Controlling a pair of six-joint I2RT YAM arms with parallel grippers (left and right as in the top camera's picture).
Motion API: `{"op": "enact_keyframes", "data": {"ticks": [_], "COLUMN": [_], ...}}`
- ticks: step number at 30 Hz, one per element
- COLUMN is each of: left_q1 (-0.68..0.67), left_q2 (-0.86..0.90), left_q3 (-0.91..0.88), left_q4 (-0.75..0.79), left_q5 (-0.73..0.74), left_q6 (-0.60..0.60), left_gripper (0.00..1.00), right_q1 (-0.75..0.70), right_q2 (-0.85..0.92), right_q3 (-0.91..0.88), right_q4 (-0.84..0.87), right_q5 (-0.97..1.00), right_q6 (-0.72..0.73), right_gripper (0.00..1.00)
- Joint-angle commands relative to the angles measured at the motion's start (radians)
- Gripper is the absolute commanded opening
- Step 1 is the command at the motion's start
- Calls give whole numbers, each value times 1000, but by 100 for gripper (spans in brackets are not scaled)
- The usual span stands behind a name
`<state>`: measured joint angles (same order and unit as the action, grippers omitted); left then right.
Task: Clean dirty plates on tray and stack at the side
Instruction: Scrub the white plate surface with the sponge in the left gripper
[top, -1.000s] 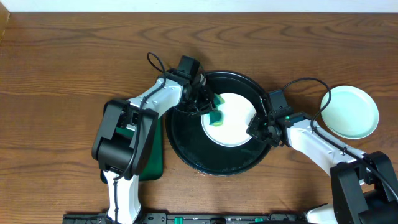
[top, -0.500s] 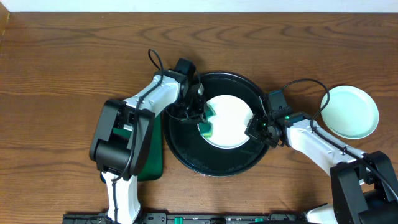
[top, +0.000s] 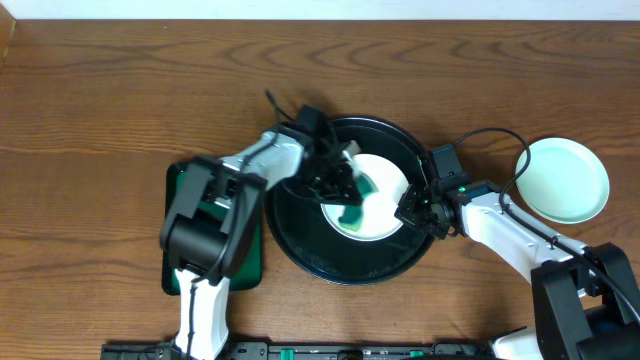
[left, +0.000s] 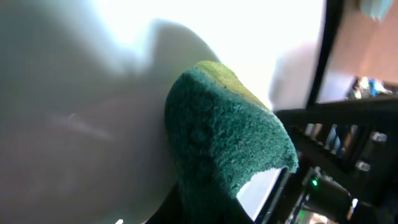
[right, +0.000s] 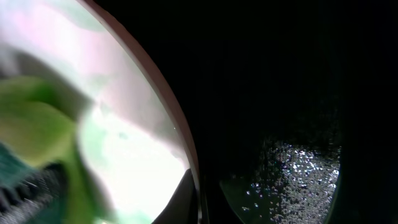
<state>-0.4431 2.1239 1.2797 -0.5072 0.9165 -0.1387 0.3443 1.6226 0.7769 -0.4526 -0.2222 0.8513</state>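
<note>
A white plate (top: 386, 176) lies in the round black tray (top: 305, 245) and has my green sponge (top: 350, 217) on its lower left part. My left gripper (top: 340, 180) is shut on a green sponge (top: 358, 187) and presses it on the plate's left half. The left wrist view shows the sponge (left: 224, 143) flat against the white plate (left: 93, 93). My right gripper (top: 412, 210) is shut on the plate's right rim. The right wrist view shows that rim (right: 177, 134) between my fingers (right: 200, 200), with the tray floor (right: 280, 93) beside it. A pale mint plate (top: 565, 180) lies on the table at the right.
A dark-green rectangular tray (top: 245, 262) lies left of the black tray, partly under my left arm. The wooden table (top: 100, 120) runs wide to the left and the back. Cables loop over both arms.
My left gripper has swept the sponge from the plate's left edge toward its middle, and its wrist has turned. The sponge's end now shows on the plate's lower left. My right gripper has stayed put.
</note>
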Motion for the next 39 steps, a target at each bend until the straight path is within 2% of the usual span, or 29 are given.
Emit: {"op": "enact_keyframes", "data": {"ticks": [1,5,7,13,15,18,24,35,39], "left_q1": [-27,-15,-5,-10,-21,-39,-84,-254,-291], "left_q2": [31,31,31,24,24,24,24,24,24], "left_q3": [-17,3,26,143,179,198,197,198,198], "left_q4": [29,18,-21,-253,-311,-330,-282,-166,-135], "left_q5": [51,-73,-194,-776,-923,-1043,-1063,-1059,-1019], "left_q6": [-51,-128,-146,-154,-154,-151,-124,-41,-37], "left_gripper": [7,7,7,7,7,7,7,7,7], "right_q1": [-16,-16,-16,-16,-16,-16,-15,-15,-15], "right_q2": [17,17,17,17,17,17,17,17,17], "right_q3": [-31,-31,-31,-31,-31,-31,-31,-31,-31], "right_q4": [-27,-37,-38,-34,-31,-26,-28,-31,-35], "right_q5": [112,112,112,113,113,113,112,111,108], "right_q6": [-11,-11,-14,-22,-23,-22,-38,-45,-49], "right_gripper": [1,1,1,1,1,1,1,1,1]}}
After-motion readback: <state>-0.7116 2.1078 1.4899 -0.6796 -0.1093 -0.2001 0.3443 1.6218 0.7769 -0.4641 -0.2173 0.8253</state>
